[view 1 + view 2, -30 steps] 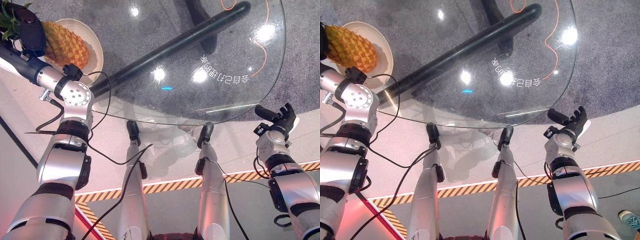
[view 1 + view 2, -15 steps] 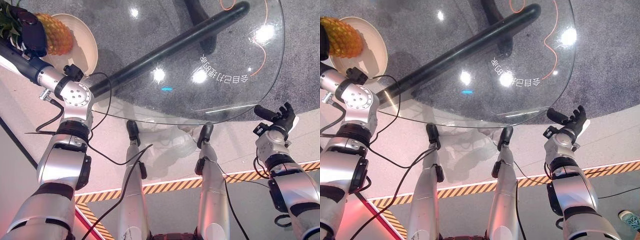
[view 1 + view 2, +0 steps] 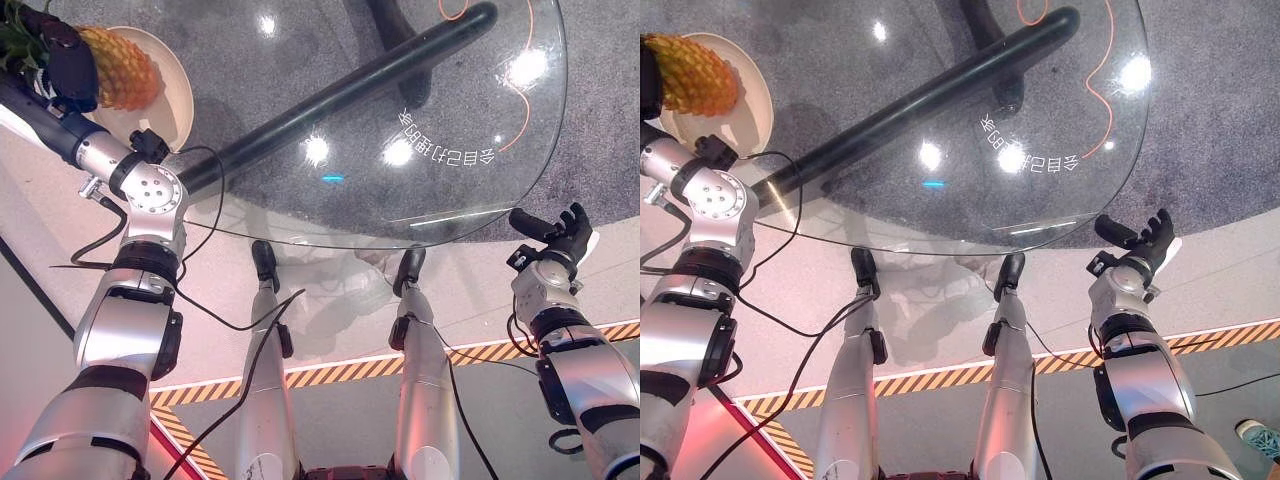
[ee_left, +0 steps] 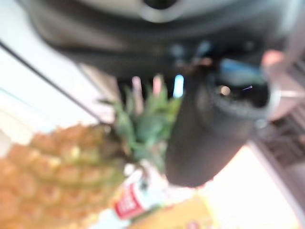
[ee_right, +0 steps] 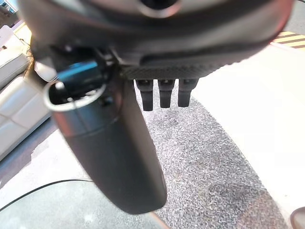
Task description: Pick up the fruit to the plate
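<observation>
A yellow pineapple [image 3: 125, 65] with a green crown rests on the cream plate [image 3: 176, 92] at the far left of the round glass table [image 3: 300, 215]. My left hand [image 3: 62, 58] is partly open around the pineapple at its crown end. In the left wrist view the pineapple [image 4: 57, 167] lies beside the dark thumb [image 4: 205, 138], with green leaves between them. Off the table's near right edge, my right hand [image 3: 553, 234] is open and holds nothing; its straight fingers [image 5: 159, 93] point over grey carpet.
A thick black bar [image 3: 340, 95] runs aslant under the glass. An orange cord [image 3: 525, 90] lies on the grey carpet at the far right. Yellow-black striped tape [image 3: 330, 372] crosses the floor nearer me. A person's shoe [image 3: 1260, 435] is at the lower right.
The left hand has hardly moved, but its fingers have opened partway. The right hand has stayed put.
</observation>
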Motion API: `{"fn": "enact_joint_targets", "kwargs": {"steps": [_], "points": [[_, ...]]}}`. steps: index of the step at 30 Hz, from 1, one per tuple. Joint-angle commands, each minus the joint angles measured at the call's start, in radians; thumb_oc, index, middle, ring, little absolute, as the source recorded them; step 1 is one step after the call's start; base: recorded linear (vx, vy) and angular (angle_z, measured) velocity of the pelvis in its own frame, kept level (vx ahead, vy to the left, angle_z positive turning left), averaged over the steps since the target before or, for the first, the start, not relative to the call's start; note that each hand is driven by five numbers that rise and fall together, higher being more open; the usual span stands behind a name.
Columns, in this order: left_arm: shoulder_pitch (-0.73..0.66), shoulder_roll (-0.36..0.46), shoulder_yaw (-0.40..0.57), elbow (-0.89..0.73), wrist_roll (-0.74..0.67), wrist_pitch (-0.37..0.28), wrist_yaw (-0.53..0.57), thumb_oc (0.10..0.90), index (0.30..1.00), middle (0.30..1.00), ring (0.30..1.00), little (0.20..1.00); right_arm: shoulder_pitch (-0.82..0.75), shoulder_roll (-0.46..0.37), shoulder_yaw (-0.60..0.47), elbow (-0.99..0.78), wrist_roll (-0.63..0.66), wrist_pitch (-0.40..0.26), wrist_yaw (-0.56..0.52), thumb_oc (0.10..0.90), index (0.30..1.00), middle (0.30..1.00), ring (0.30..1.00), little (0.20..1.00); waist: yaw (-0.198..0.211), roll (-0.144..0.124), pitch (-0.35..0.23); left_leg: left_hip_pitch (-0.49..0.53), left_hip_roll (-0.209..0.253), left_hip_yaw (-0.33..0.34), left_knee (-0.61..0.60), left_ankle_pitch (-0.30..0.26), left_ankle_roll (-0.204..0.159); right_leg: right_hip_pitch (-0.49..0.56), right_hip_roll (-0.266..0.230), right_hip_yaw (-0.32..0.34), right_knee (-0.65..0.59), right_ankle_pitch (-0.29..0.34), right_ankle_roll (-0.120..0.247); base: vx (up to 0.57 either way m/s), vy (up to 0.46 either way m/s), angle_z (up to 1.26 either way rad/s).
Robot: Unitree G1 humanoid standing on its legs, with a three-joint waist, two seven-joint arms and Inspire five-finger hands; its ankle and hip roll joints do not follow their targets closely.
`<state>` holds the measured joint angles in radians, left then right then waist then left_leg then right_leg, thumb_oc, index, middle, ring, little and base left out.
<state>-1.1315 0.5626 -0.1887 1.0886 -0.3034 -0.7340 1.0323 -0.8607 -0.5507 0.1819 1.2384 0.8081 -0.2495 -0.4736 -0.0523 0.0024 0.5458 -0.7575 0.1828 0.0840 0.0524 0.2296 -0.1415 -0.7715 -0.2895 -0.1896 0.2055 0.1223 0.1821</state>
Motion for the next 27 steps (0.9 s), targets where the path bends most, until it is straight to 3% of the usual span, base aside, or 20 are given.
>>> {"fn": "enact_joint_targets", "kwargs": {"steps": [1,27], "points": [[-0.096,0.115,0.016,-0.007,-0.010,-0.146,0.013,0.800,0.900,0.900,0.900,0.900,0.011,-0.035,0.008,0.013,0.002,-0.055,-0.018,0.800,0.900,0.900,0.900,0.900,0.037,-0.056,-0.026,-0.029,0.012,-0.010,0.136,-0.114,-0.023,0.002,0.038,-0.012,0.015,-0.041,-0.004,0.00,0.000,0.00],[-0.063,0.108,0.029,-0.070,-0.053,-0.157,0.005,0.800,0.900,0.900,0.900,0.900,0.024,-0.041,-0.006,0.009,-0.009,-0.057,-0.023,0.800,0.900,0.900,0.900,0.900,0.046,-0.043,-0.026,-0.020,0.009,-0.013,0.130,-0.120,-0.023,0.009,0.030,-0.019,0.016,-0.049,0.000,0.00,0.000,0.00]]}}
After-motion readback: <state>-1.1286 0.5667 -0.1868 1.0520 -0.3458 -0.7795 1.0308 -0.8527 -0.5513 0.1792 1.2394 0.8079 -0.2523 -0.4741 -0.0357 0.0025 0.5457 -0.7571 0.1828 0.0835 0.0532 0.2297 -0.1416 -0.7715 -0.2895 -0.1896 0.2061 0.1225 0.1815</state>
